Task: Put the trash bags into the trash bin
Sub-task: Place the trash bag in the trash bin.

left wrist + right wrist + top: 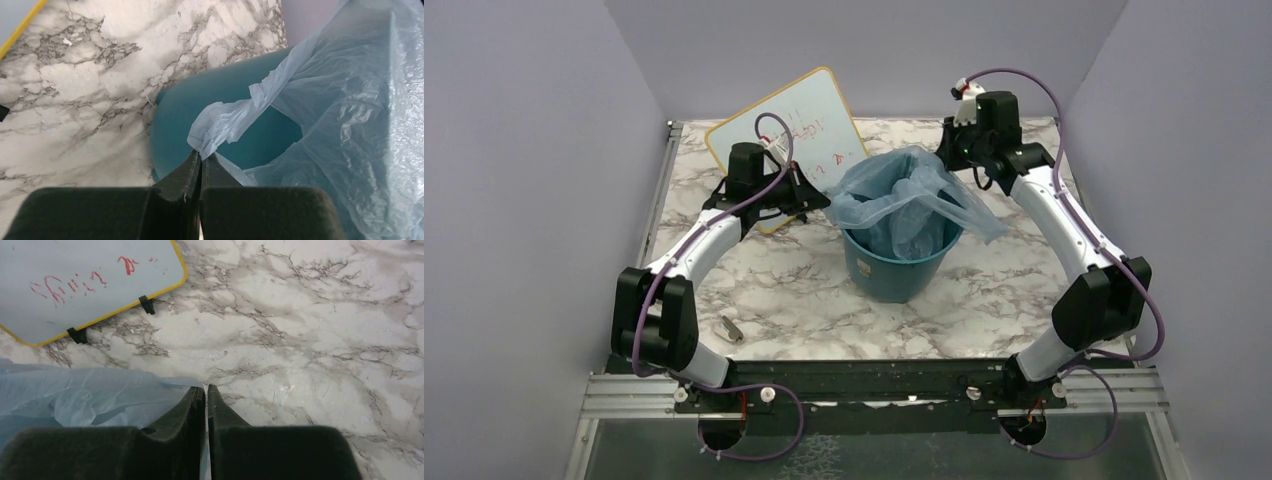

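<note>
Thin, translucent pale-blue plastic film trash bag point(909, 195) lines and overhangs the round teal plastic trash bin point(894, 272). At its left edge the left pincer point(201, 156) is clamped on film. At its far-right edge the right pincer point(206, 389) is nearly together, grip uncertain.

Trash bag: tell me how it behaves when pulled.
Likely floppy: the trash bag bunches into a crumpled strand where the left claw pinches it. Probably very light, billowing above the trash bin. Thin film may tear if tugged hard.
</note>
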